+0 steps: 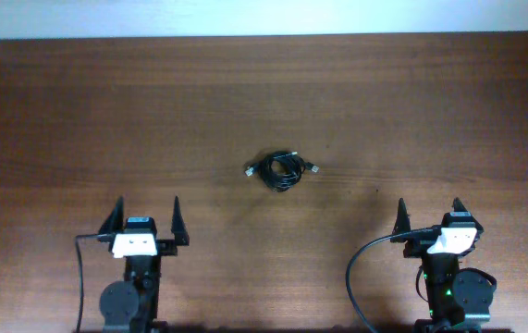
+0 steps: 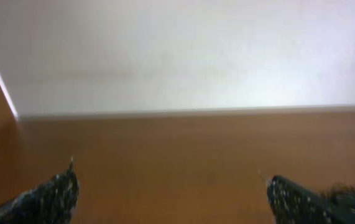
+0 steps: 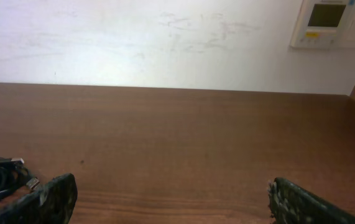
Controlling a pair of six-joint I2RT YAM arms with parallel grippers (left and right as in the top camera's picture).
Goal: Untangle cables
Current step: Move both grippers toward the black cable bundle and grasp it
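Cables [image 1: 282,171] bunched in one small knot mid-table [image 1: 60,111], well ahead of and roughly midway between left gripper [image 1: 148,205] and right gripper [image 1: 429,205]. Both spread wide, holding and touching nothing.

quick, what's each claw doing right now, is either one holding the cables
left claw: open, holding nothing
right claw: open, holding nothing
cables: bunched mid-table, clear of both

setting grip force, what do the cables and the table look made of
Cables: thin black cords, probably plastic or rubber jacket, slight sheen; plug ends look metallic, glinting silver. Table: wood or wood-look laminate, reddish brown, visible grain, smooth low-gloss finish.
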